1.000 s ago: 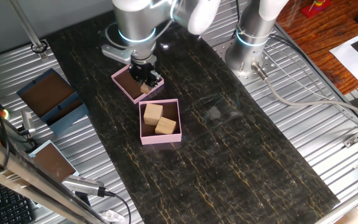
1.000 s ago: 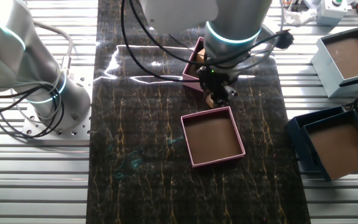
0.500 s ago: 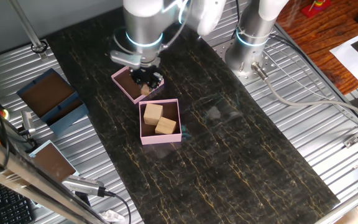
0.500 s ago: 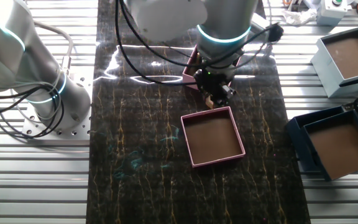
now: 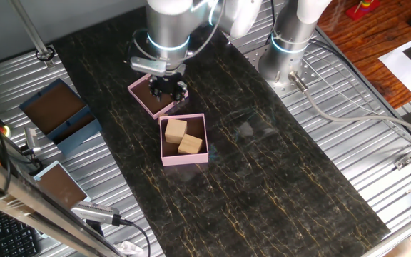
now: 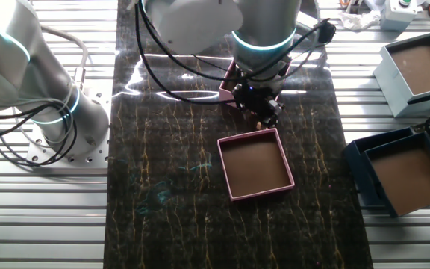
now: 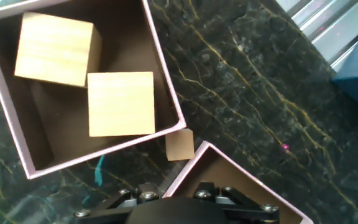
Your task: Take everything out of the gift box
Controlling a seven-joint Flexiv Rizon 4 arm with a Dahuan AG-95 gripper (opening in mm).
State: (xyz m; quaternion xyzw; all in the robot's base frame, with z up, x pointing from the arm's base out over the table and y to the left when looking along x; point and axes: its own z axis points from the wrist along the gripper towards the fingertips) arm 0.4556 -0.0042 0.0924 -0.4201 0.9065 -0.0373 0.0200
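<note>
The pale-pink gift box [image 5: 184, 160] stands on the dark table and holds two tan wooden blocks [image 5: 175, 128] [image 5: 190, 144]. In the hand view the gift box [image 7: 107, 152] is at upper left with both blocks [image 7: 55, 48] [image 7: 121, 104] side by side. My gripper [image 5: 168, 91] hovers over the near corner of the shallow pink tray [image 5: 140, 96], just behind the box, and holds nothing. A much smaller tan piece [image 7: 179, 144] lies on the table between box and tray. In the other fixed view my gripper [image 6: 266, 112] and arm hide most of the box [image 6: 227, 78].
The empty tray also shows in the other fixed view [image 6: 256, 164] and the hand view [image 7: 247, 186]. Two blue boxes [image 5: 56, 111] [image 5: 59, 187] sit on the ribbed metal beside the table. A second arm's base [image 5: 287, 50] stands at the table's other side.
My gripper has turned a little, almost in place. The small tan piece seen at its fingertips earlier still shows near them.
</note>
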